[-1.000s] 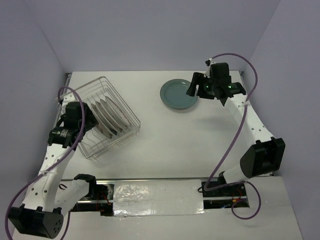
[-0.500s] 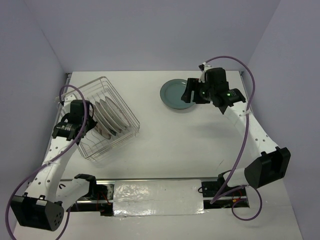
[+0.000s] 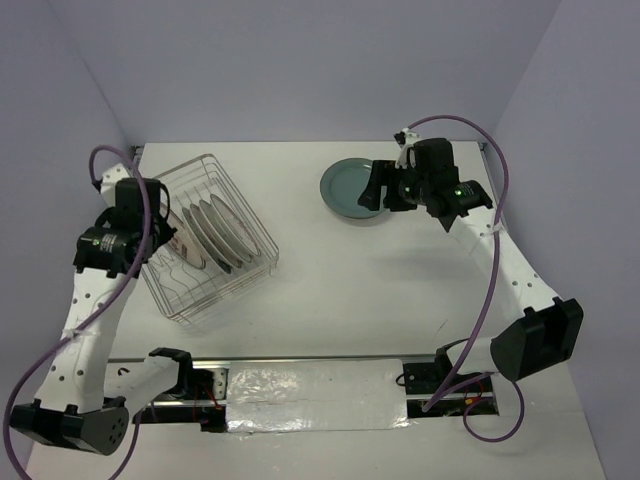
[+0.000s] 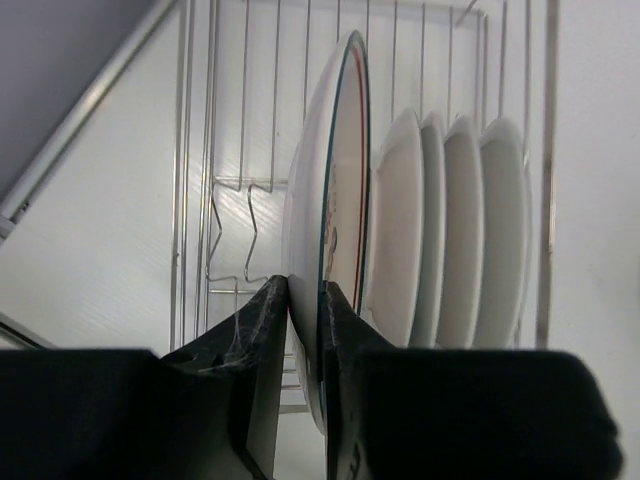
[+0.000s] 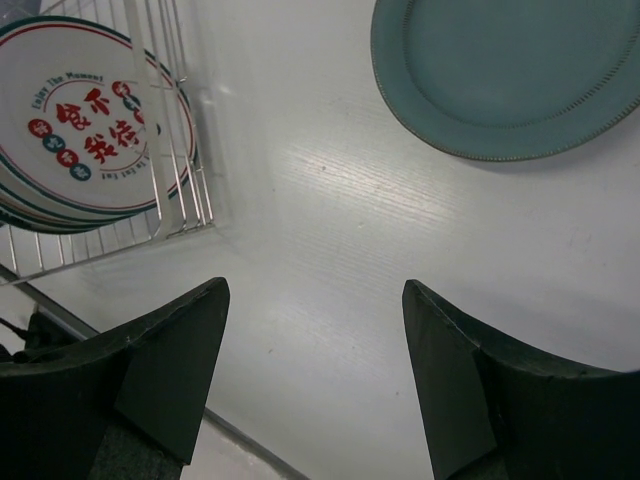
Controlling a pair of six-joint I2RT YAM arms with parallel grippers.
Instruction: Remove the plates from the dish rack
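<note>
Left gripper (image 4: 305, 300) pinches an upright white plate (image 4: 340, 180) in the dish rack (image 3: 208, 158) at nine o'clock; right gripper (image 5: 312, 295), spread apart, hovers by the grey-teal plate (image 5: 510, 70) at one o'clock.

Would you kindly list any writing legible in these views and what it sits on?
"Enjoy The Moment": teal lettering on the white round plate in the silver wire dish rack.
Red Chinese characters beneath it: too blurred to read surely.
Nothing else legible.
</note>
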